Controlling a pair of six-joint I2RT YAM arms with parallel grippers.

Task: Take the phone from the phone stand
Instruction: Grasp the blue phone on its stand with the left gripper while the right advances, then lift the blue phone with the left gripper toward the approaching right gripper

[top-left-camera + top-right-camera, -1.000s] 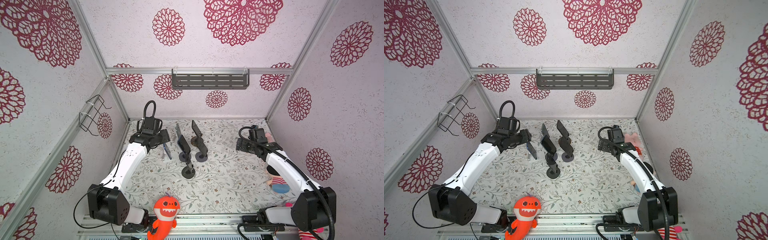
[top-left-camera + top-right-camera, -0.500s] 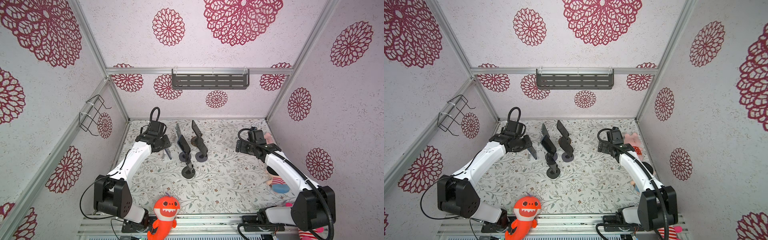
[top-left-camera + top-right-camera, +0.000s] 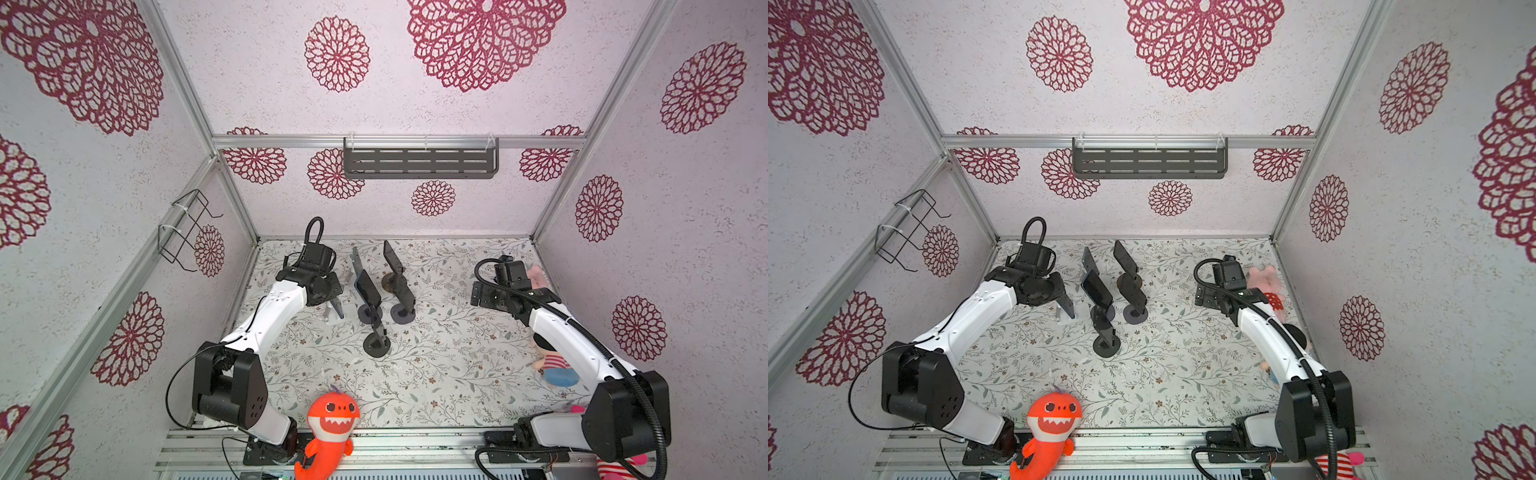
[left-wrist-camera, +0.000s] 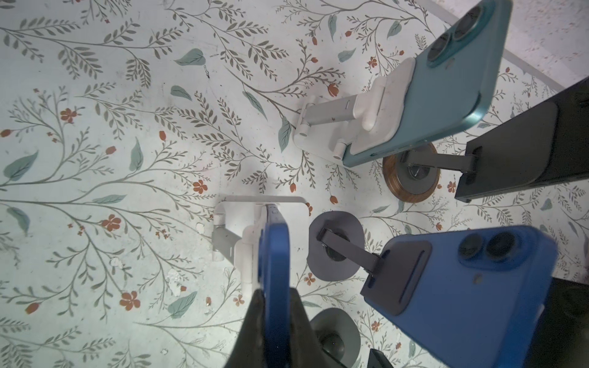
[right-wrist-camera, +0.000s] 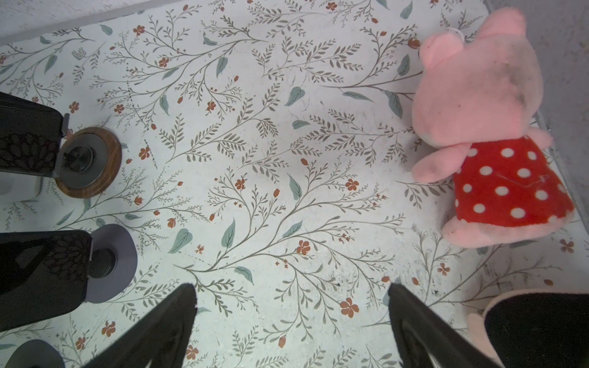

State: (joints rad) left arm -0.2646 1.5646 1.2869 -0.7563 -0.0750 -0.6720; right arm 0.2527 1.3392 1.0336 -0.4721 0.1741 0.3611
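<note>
Blue phone (image 4: 275,251) edge-on in white stand (image 4: 247,251), pinched by left gripper (image 4: 275,298), right gripper (image 5: 291,288) spread wide

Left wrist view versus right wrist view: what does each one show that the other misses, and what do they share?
Only the left wrist view shows the left gripper shut on the edge of the blue phone, which sits in its white stand, plus a teal phone and a second blue phone on their own stands. Only the right wrist view shows the right gripper open above the floral table, and the pink plush. Both show the wooden-rimmed stand base and that floral table.
</note>
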